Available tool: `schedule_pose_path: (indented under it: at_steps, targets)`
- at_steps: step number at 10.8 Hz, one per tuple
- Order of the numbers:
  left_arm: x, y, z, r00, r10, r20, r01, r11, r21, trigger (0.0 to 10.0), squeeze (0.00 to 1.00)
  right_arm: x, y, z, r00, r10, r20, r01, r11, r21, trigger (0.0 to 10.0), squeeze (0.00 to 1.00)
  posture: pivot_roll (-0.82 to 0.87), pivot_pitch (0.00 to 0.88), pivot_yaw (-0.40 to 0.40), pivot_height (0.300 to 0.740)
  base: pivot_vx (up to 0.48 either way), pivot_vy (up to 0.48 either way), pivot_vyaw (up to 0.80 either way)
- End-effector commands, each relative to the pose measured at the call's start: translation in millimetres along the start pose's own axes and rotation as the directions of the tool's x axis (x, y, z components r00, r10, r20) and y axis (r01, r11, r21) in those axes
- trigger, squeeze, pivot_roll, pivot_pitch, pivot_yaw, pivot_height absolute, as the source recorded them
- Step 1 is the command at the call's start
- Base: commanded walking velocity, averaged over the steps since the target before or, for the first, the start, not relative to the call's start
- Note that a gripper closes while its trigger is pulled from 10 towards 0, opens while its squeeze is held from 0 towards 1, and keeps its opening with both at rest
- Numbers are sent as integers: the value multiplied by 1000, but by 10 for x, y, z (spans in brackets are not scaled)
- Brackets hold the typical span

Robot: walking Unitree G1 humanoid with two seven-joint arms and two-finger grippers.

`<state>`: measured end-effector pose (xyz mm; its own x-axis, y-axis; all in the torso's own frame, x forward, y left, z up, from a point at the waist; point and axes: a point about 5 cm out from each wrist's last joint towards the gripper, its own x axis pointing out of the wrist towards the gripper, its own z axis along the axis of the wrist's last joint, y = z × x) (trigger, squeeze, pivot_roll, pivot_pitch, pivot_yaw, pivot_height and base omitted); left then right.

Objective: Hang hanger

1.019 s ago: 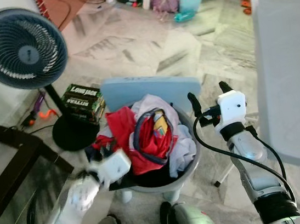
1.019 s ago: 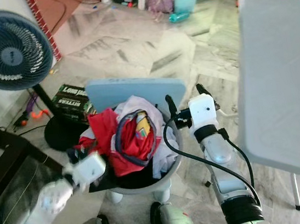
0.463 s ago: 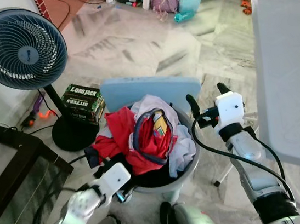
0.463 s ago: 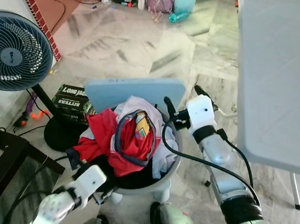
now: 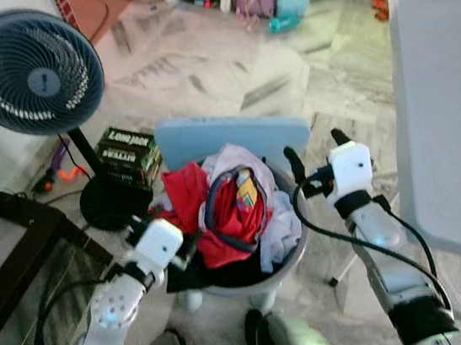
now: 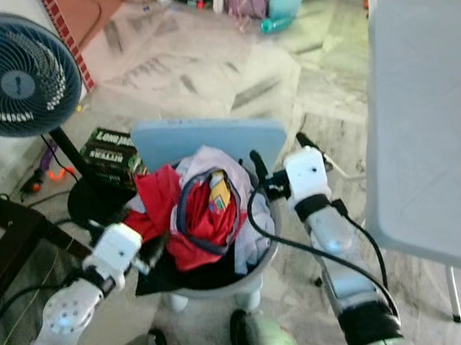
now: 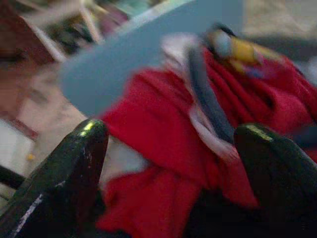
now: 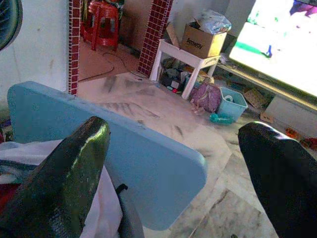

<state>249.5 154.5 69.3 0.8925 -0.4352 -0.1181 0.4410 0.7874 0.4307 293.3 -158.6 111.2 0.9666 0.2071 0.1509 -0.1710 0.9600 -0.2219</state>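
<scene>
1. A grey basket (image 5: 296,249) full of clothes is seen on the floor, and everything here is placed from it.
2. A dark blue fabric band lies on top of the red clothes (image 5: 184,197) in the basket.
3. The left gripper (image 5: 186,251) is held at the basket's left rim, fingers (image 7: 81,163) apart.
4. The right gripper (image 5: 315,154) is held at the basket's right rim, fingers (image 8: 74,168) wide apart.
5. A light blue board (image 5: 234,138) stands behind the basket.
6. A fan (image 5: 31,75) and boxes (image 5: 130,152) are left of it.
7. A white table (image 5: 447,110) is to its right.
</scene>
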Motion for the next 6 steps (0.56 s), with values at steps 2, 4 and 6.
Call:
schedule_pose_path:
  at_steps: [2, 4, 6]
  targets:
    - [217, 52, 117, 997, 25, 76, -23, 999, -21, 10000, 290, -29, -4, -24, 1000, 5, -10, -5, 1000, -5, 10000, 0, 35, 243, -116, 740, 0, 0, 0]
    - [411, 49, 89, 999, -9, 43, 10, 1000, -22, 10000, 145, -53, -33, -14, 1000, 3, -10, -3, 1000, -14, 10000, 0, 0, 250, -125, 740, 0, 0, 0]
    - [579, -62, -25, 994, -102, -50, 100, 994, -34, 10000, 0, -86, -58, -12, 1000, 3, -14, -3, 1000, -23, 10000, 0, -25, 255, -129, 740, 0, 0, 0]
